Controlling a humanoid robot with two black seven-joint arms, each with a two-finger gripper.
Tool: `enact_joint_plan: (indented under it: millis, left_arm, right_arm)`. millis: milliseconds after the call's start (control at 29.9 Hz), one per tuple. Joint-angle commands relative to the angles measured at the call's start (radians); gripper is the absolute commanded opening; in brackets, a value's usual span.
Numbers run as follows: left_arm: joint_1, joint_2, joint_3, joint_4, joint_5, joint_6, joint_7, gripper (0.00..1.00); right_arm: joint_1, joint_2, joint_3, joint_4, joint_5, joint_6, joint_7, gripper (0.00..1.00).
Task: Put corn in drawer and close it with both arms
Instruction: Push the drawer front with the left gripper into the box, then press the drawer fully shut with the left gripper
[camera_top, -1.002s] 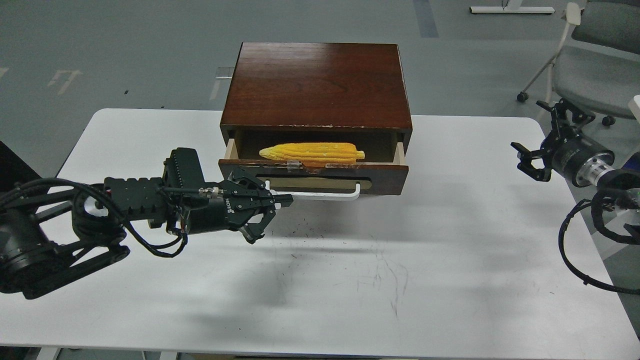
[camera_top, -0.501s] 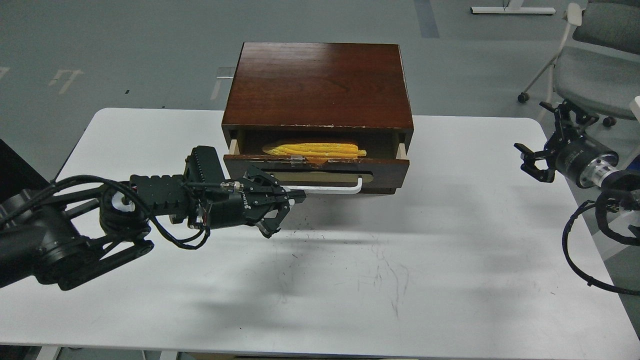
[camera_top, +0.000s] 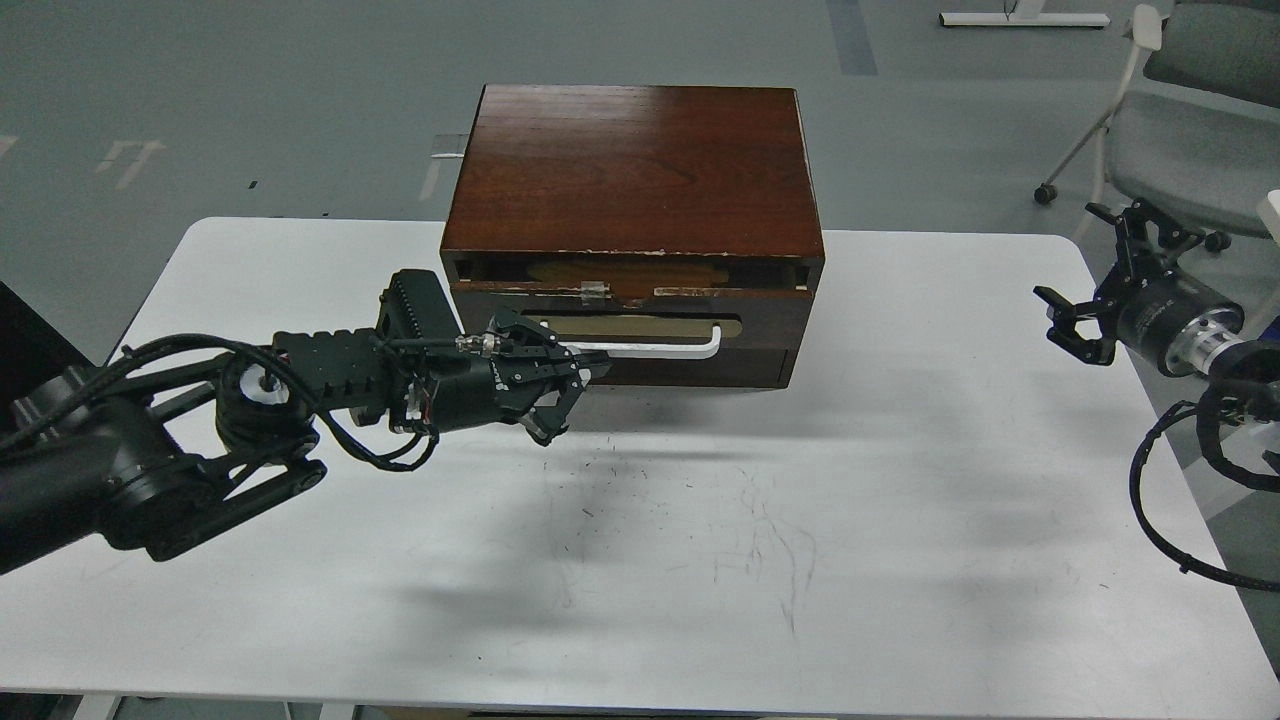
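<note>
Since the earlier frames the drawer (camera_top: 640, 305) has slid nearly flush into the dark cabinet (camera_top: 635, 170), leaving only a narrow slot through which the corn (camera_top: 625, 271) shows as a dim, shadowed shape. Left gripper (camera_top: 575, 385), fingers closed, sits against the left end of the white handle (camera_top: 660, 348), hiding it. Right gripper (camera_top: 1085, 305) hovers with claws apart beyond the white table (camera_top: 800, 500) edge, well away from the cabinet.

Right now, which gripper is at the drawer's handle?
The left gripper, at the white handle on the drawer; the right gripper hangs open, far right.
</note>
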Motion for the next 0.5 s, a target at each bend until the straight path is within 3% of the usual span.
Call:
enact_joint_plan:
  millis: [0, 468]
  left_arm:
    - [-0.001, -0.012, -0.016, 0.014, 0.000, 0.000, 0.001, 0.00]
    - [-0.001, -0.047, -0.041, 0.066, 0.000, 0.000, 0.000, 0.00]
  right_arm:
    - [0.000, 0.000, 0.000, -0.001, 0.000, 0.000, 0.000, 0.98]
    - [0.002, 0.000, 0.000, 0.002, 0.000, 0.001, 0.000, 0.98]
